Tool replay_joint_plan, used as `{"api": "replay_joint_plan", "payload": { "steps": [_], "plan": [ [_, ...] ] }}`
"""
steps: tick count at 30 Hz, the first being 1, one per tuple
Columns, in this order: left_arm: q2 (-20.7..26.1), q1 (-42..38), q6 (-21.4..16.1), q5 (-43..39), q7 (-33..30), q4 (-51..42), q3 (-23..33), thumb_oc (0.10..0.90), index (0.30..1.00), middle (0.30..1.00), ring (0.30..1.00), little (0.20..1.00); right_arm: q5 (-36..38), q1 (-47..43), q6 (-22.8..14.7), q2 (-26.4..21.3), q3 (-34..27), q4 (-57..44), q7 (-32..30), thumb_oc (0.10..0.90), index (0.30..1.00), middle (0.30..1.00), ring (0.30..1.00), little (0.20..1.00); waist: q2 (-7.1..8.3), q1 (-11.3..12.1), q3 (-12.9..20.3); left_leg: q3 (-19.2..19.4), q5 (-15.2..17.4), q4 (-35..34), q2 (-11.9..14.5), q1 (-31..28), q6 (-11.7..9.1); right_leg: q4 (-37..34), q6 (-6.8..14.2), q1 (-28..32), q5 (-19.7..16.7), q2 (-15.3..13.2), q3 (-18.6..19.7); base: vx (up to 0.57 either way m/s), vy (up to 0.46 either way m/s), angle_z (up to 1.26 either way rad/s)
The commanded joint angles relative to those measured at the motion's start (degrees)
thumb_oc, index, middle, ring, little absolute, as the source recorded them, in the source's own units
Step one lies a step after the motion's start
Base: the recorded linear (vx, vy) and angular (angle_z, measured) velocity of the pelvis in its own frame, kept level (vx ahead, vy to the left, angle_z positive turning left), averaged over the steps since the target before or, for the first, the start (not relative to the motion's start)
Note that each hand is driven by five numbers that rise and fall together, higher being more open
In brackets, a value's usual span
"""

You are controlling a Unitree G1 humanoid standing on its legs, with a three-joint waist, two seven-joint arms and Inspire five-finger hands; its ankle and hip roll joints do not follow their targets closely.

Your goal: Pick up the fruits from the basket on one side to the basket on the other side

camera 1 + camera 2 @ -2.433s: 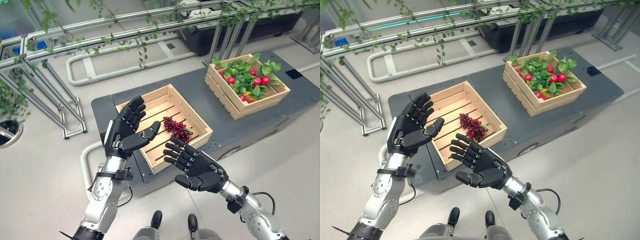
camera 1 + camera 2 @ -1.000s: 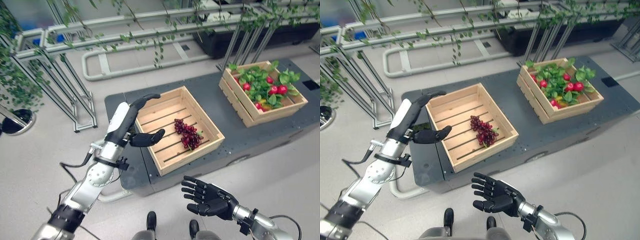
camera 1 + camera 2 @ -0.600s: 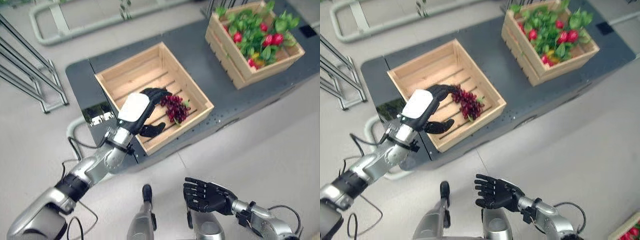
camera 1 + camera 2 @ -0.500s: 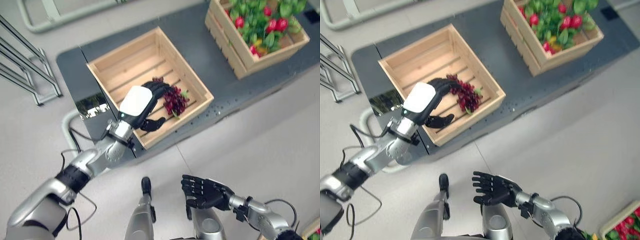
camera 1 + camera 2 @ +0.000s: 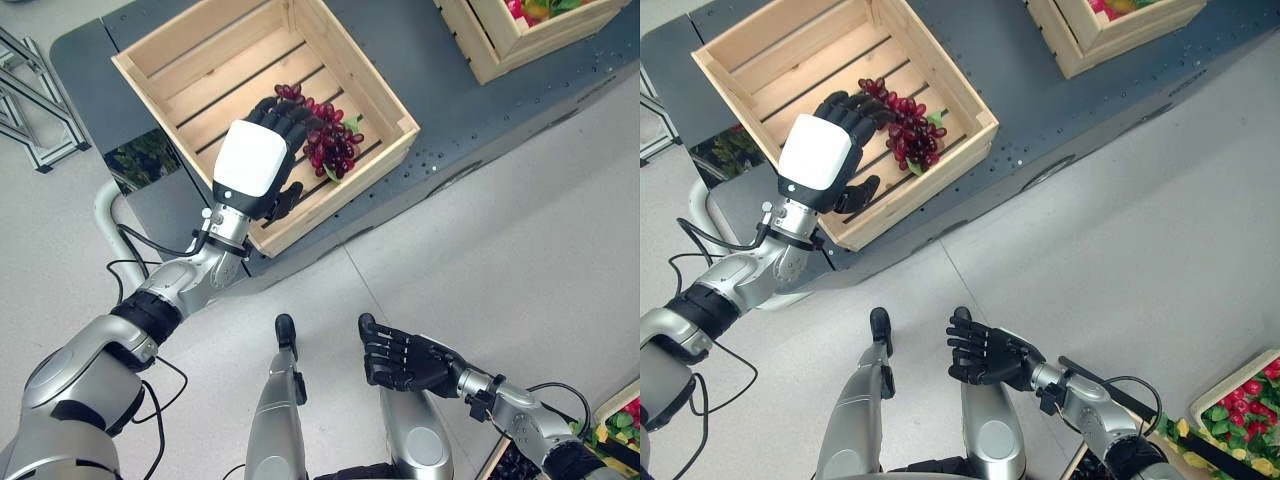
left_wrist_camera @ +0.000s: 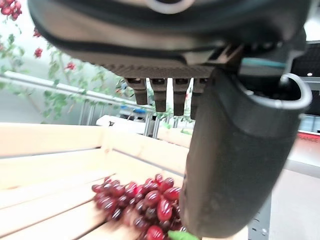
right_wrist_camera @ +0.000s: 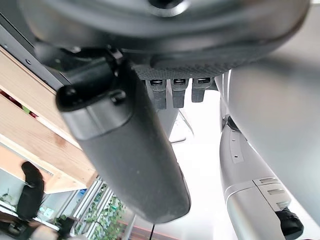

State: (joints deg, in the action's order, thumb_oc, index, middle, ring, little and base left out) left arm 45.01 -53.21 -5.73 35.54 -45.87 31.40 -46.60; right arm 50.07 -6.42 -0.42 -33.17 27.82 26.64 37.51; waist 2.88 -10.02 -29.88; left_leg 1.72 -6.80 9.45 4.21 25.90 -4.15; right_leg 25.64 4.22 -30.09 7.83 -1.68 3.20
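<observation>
left hand [image 5: 262, 160] open, fingers over grapes [image 5: 330, 140] in near crate [image 5: 180, 60]; bunch lies just beyond fingertips, long axis diagonal | right hand [image 5: 405, 360] open, low, well apart

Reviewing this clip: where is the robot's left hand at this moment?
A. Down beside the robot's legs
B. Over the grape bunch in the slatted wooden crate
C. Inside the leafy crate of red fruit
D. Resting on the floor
B: the left hand is over the grape bunch inside the wooden crate, fingers reaching onto it.
</observation>
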Motion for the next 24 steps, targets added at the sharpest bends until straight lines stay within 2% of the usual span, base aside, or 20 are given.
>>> {"api": "replay_joint_plan", "payload": {
  "steps": [1, 10, 20, 24],
  "plan": [
    [0.5, -10.0, 2.1, 5.6, -3.5, -0.9, 2.4, 0.8, 0.9, 0.9, 0.9, 0.9, 3.1, 1.7, -2.1, 0.1, 0.7, -4.6, 1.1, 0.8, 0.9, 0.9, 0.9, 0.9, 1.52, -1.1, 0.1, -1.5, 3.3, 8.5, -0.5, 4.4, 0.7, -11.0, -3.0, 4.2, -8.9, 0.3, 0.0, 0.0, 0.026, -0.07],
    [-2.0, -14.6, 7.8, 9.9, -0.1, 0.9, -1.2, 0.8, 0.9, 0.9, 0.9, 0.9, 4.2, 0.9, -2.2, 1.8, 0.1, -5.2, -0.5, 0.8, 0.9, 0.9, 0.9, 0.9, 1.76, -2.2, 0.1, -0.6, 3.7, 9.9, -0.8, 7.5, 1.1, -9.7, -3.0, 0.6, -9.1, 0.4, 0.1, 0.0, 0.01, -0.02],
    [-3.7, -18.3, 10.1, 10.6, 3.7, 6.9, -4.3, 0.8, 0.9, 0.9, 0.9, 0.9, 4.4, 1.1, -2.9, 2.6, 0.3, -5.3, -0.9, 0.8, 0.9, 0.9, 0.9, 0.9, 2.53, -3.2, 0.1, 0.5, 3.8, 9.7, -0.8, 8.2, 1.4, -10.6, -2.7, -0.3, -10.0, 0.2, 0.5, 0.01, 0.004, -0.01],
    [-4.1, -19.1, 14.4, 11.2, 7.5, 7.5, -5.3, 0.8, 0.9, 0.9, 0.9, 0.9, 4.9, 0.9, -2.9, 2.7, 0.1, -5.1, -1.1, 0.8, 0.9, 0.9, 0.9, 0.9, 2.84, -3.3, 0.1, 0.7, 3.9, 9.7, -0.9, 8.3, 1.5, -10.8, -2.7, -0.7, -10.3, 0.2, 0.6, 0.04, 0.017, -0.01]
  ]
}}
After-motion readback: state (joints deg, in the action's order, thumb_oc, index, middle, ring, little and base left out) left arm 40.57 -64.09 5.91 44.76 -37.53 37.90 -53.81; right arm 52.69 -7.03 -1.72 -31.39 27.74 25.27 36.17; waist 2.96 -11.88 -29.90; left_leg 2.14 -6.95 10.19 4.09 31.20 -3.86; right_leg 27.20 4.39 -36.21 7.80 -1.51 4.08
